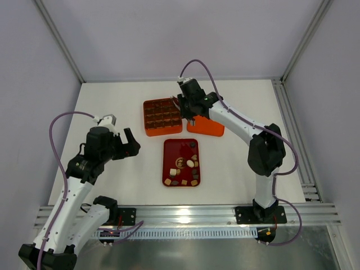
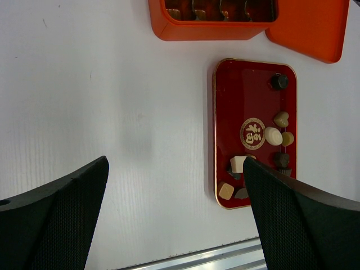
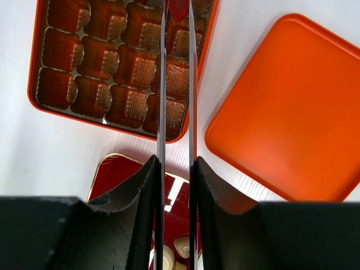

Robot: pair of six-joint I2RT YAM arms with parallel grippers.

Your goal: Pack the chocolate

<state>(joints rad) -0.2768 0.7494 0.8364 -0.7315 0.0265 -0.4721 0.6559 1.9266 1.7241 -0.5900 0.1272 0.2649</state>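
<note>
Plain white walls all round and a white worktop [image 1: 112,107] with everything sitting mid-table. Biggest things first: the orange square box with grid compartments [image 1: 163,133], its flat orange lid [image 1: 208,128] lying just beside it on the right, then the dark red flat tray with a gold rim [image 1: 177,151] nearer the arms. The little chocolate pieces [image 2: 273,135], dark brown, tan and cream, lie loose on that tray, mostly toward its near end, with one dark one up in a far corner. The compartments that show in the right wrist view look empty to me

My take on handling: these are tiny, light and hard but easy to scuff or crush, probably a bit slick too, so pinch one across its sides, gently, one at a time

Left end effector [image 2: 175,169] hangs over bare worktop left of the tray, fingers wide apart, holding nothing. Right end effector [image 3: 177,34] is over the box's right edge, its thin blades nearly together with a narrow gap. There's a small red bit [image 3: 179,8] between the tips, and I honestly can't tell if it's gripped or what it is
</note>
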